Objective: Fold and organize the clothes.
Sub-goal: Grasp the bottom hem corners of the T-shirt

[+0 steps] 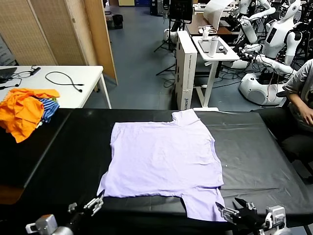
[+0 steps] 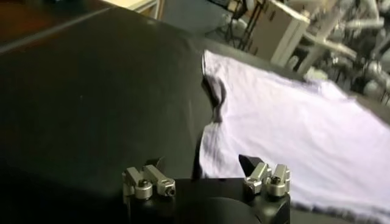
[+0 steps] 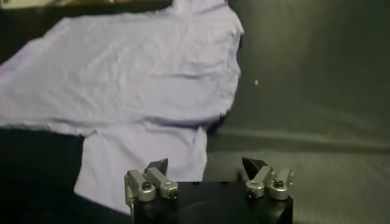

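Left gripper [image 1: 96,202] and right gripper [image 1: 230,209], fingers apart and empty, hover at the table's [image 1: 68,147] near edge beside the shirt's two near corners. The lavender shirt [image 1: 161,159] lies flat mid-table; orange garments [image 1: 22,110] sit at the far left corner.

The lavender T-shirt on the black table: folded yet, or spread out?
Spread. The T-shirt lies flat and single-layered on the black table, with one sleeve out at each end and no fold made.

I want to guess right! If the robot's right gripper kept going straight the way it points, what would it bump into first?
Probably the lavender T-shirt: its near sleeve lies just ahead of the open right gripper, though depth is hard to judge.
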Robot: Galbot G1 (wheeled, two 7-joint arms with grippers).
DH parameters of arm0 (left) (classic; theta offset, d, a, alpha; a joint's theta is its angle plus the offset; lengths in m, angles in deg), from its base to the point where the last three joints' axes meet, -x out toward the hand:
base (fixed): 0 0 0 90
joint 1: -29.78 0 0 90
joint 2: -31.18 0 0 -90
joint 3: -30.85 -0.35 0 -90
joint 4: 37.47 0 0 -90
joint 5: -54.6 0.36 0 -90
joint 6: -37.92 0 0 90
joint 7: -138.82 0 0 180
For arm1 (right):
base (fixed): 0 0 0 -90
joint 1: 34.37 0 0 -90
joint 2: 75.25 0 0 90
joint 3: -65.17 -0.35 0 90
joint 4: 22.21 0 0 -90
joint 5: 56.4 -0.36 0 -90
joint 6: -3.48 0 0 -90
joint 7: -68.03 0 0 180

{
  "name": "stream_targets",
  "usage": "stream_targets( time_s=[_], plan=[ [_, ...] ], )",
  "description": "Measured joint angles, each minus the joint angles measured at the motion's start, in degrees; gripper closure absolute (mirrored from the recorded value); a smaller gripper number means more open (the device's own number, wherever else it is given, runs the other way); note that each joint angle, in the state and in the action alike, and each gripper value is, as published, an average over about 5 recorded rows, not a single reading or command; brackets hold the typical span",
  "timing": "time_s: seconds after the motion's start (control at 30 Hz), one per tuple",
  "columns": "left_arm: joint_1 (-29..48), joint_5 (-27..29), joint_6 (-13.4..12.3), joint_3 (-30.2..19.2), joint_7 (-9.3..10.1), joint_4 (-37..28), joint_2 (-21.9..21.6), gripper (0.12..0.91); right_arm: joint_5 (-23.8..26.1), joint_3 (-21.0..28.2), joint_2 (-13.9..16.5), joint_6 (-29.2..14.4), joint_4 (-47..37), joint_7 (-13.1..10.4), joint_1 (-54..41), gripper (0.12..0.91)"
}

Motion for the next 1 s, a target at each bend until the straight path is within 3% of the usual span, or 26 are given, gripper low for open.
stream_targets(
  time_s=[0.2,0.3,0.4,0.57,0.67,0.73,0.87,0.93,1.0],
  plan=[
    [0.1,1.4,-0.1,-0.8,0.0,-0.1,0.6,0.124,1.1,0.8,-0.3,-0.1,-0.8,0.4,0.2,0.173],
    [0.3,2.0,-0.1,-1.2,-0.03,-0.2,0.9,0.165,1.7,1.3,-0.5,-0.2,-1.1,0.4,0.2,0.219],
    [0.4,2.6,-0.2,-1.5,-0.11,-0.6,1.1,0.305,2.1,1.6,-0.7,-0.3,-1.4,0.5,0.3,0.236],
    [0.7,3.0,-0.5,-1.7,-0.39,-1.3,1.3,0.62,2.3,1.8,-0.9,-0.3,-1.7,0.7,0.5,0.295],
    [0.7,3.3,-0.6,-2.1,-0.65,-1.5,1.4,0.791,2.4,1.8,-0.9,-0.3,-1.7,1.0,0.6,0.411],
    [0.7,3.7,-0.6,-2.4,-0.83,-1.6,1.4,0.859,2.5,1.8,-1.0,-0.3,-1.6,1.2,0.8,0.524],
    [0.6,4.4,-0.8,-2.8,-1.14,-1.6,1.4,0.882,2.6,2.0,-1.2,-0.4,-0.9,1.1,1.2,0.767],
    [0.5,4.6,-0.8,-2.9,-1.23,-1.6,1.4,0.883,2.4,2.1,-1.3,-0.3,-0.5,0.6,1.4,0.852],
    [0.4,4.7,-0.9,-2.9,-1.26,-1.4,1.3,0.883,1.9,2.0,-1.4,0.0,0.1,-0.2,1.8,0.881]
  ],
)
